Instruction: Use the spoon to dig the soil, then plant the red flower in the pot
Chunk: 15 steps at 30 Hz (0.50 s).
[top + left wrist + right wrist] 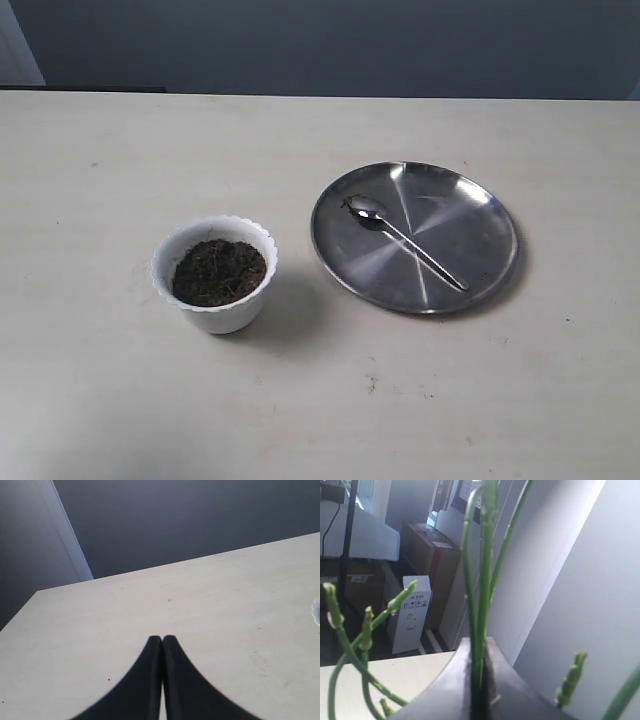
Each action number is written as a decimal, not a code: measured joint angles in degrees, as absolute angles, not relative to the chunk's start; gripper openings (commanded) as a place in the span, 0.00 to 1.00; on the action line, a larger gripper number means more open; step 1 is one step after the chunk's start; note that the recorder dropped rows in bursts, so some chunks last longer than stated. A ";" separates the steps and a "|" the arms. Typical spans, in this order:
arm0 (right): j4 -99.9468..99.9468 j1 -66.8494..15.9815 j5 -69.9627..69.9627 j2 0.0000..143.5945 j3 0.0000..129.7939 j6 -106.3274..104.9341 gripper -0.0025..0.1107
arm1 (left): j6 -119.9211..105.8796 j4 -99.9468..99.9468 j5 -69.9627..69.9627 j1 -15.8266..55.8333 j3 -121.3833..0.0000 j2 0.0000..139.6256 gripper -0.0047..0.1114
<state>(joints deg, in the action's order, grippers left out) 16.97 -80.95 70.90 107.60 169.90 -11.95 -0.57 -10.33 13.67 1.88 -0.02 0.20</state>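
The white scalloped pot (pixel 226 318) stands left of centre in the exterior view, filled with dark brown soil (pixel 219 271). To its right the silver spoon (pixel 400 238) lies in a round steel plate (pixel 480 215), bowl toward the pot. Neither gripper shows in that view. My left gripper (pixel 162 639) is shut and empty above bare tabletop, with a sliver of the pot's rim (pixel 317 611) at the frame's edge. My right gripper (pixel 477 641) is shut on the red flower's thin green stems (pixel 480 575). The blooms are out of view.
Loose green stem ends (pixel 367 625) dangle beside the right gripper. Behind them, off the table, stand a white box (pixel 411 615) and a brown carton (pixel 427 555). The pale tabletop (pixel 120 150) spreads wide around pot and plate.
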 measured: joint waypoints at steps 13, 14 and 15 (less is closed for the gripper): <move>17.71 -81.47 70.81 94.28 149.07 -8.17 0.02 | -0.57 -10.33 13.67 1.88 -0.02 0.20 0.04; 17.71 -81.47 70.93 93.99 147.47 -8.00 0.02 | -0.57 -10.33 13.67 1.88 -0.02 0.20 0.04; 17.71 -81.47 70.93 93.83 146.22 -7.91 0.02 | -0.57 -10.33 13.67 1.88 -0.02 0.20 0.04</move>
